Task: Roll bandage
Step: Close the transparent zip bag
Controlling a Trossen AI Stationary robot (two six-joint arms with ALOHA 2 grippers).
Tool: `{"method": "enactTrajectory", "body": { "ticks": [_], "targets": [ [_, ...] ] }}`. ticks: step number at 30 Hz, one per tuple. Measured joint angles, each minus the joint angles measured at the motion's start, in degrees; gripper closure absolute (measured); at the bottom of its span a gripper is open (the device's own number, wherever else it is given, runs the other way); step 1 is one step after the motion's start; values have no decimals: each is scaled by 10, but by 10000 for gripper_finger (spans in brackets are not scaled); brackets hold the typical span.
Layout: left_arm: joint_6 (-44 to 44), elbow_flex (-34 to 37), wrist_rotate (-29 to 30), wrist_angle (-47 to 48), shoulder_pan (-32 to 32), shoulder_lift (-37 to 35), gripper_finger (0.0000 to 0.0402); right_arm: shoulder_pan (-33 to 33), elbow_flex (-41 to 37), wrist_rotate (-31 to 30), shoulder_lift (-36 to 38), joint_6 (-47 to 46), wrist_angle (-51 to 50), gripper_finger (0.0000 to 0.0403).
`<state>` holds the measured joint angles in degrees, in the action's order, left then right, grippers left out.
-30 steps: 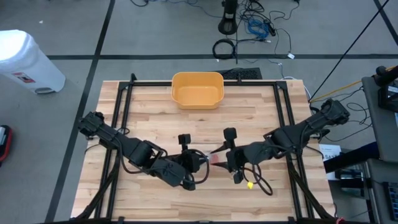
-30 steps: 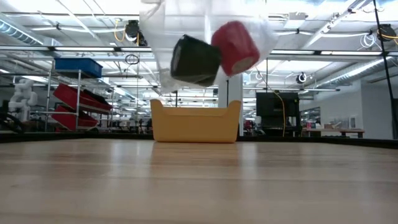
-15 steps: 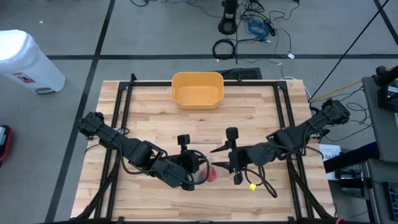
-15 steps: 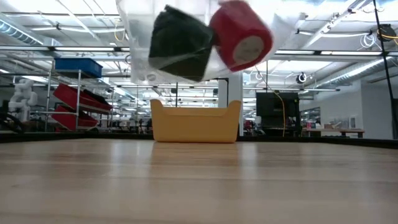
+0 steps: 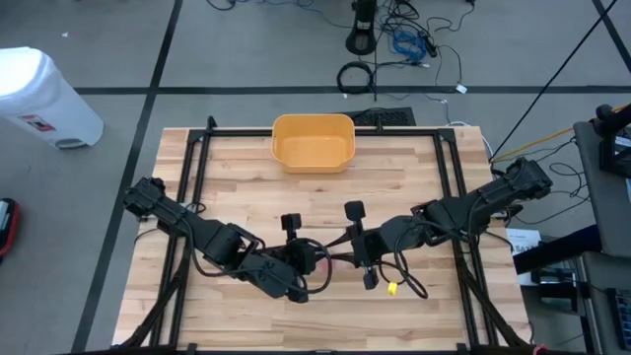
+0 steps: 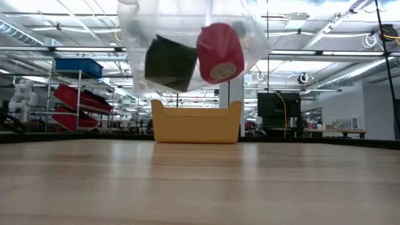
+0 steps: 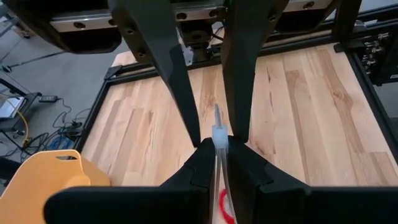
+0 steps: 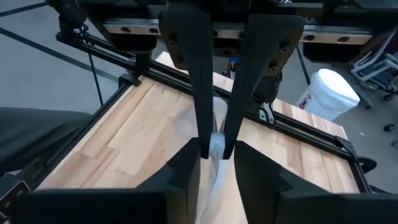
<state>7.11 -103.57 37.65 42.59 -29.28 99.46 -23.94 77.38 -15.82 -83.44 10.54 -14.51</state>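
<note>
A clear plastic bag (image 6: 187, 37) hangs above the table's middle. Inside it are a black bandage roll (image 6: 170, 62) and a red bandage roll (image 6: 219, 53). My left gripper (image 5: 315, 259) is shut on the bag's upper edge from the left. My right gripper (image 5: 345, 258) faces it from the right, closing on the same edge. In the high view the two grippers hide most of the bag; only a pink trace (image 5: 336, 262) shows between them. My left gripper pinches the bag's bunched upper edge (image 7: 217, 132) between its two fingertips, slanting down from the table's left. The bag hangs below, clear of the table. My right gripper is closing on a fold of the clear plastic (image 8: 216, 144) between its two fingers, coming nearly level from the table's right. The plastic trails down below the fingers.
A yellow bin (image 5: 313, 141) stands at the middle of the table's far edge, also seen behind the bag as the yellow bin (image 6: 196, 122). A black frame (image 5: 197, 177) runs round the tabletop. A white container (image 5: 44, 94) stands on the floor beyond the far left corner.
My right gripper has moved toward the table's left, up to my left gripper, and is closing on the bag's upper edge. The bag has swung under the grip, and the two rolls inside it have shifted and turned.
</note>
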Motion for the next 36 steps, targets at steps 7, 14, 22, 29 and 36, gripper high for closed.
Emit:
{"method": "enactTrajectory", "body": {
  "ticks": [7,14,22,29,36],
  "targets": [
    [0,0,-1,2,0,0,368,4,0,23,0,-5,-9,351],
    [0,1,-1,2,0,1,368,4,0,25,0,-6,-30,359],
    [0,1,3,-2,0,1,368,8,0,29,0,1,-36,344],
    [0,1,3,-1,0,1,368,11,0,28,0,14,-35,392],
    [0,1,-2,1,0,1,368,7,0,24,-2,21,-37,402]
  ]
}}
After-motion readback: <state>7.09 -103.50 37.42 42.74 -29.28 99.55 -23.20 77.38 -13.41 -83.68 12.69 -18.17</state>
